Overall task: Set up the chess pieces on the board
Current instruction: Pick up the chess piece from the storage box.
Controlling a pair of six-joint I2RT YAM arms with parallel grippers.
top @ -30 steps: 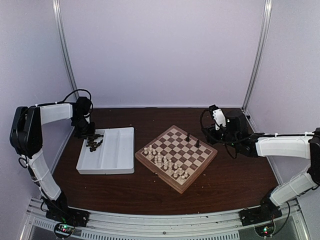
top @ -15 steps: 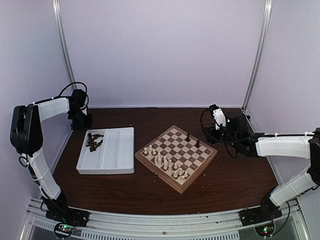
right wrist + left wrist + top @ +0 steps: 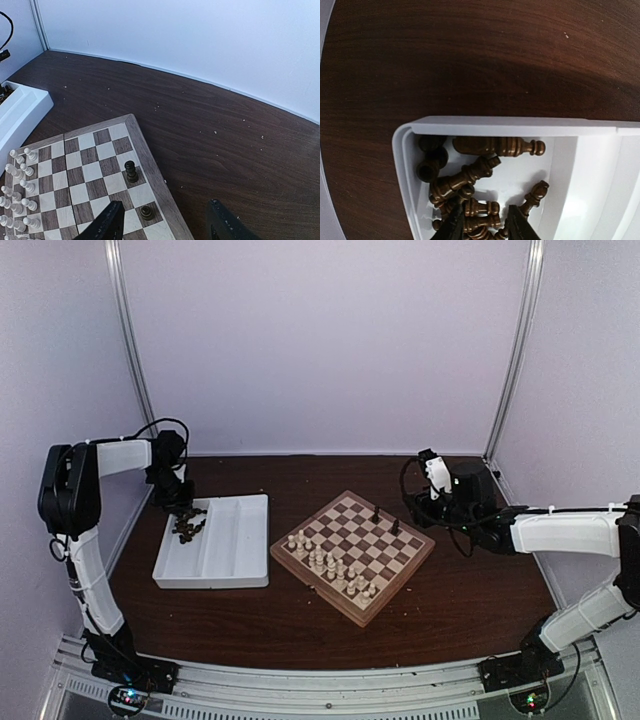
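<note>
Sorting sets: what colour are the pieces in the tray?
The pieces are dark brown, clearest in left wrist view.

I see a white tray (image 3: 240,540) on the dark surface (image 3: 460,590). Cream-white figures (image 3: 325,560) stand in two rows right of it.

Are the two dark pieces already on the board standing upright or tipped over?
Upright. In the right wrist view both dark pieces stand on their bases on squares beside the board's rim.

We are viewing a laboratory robot cell: white panels (image 3: 320,340) are enclosing a dark table (image 3: 470,610) from 9 through 12 to 3 o'clock, aluminium posts (image 3: 514,350) are framing the corners, and a metal rail (image 3: 330,695) at 6 o'clock is carrying arm bases (image 3: 130,672).
</note>
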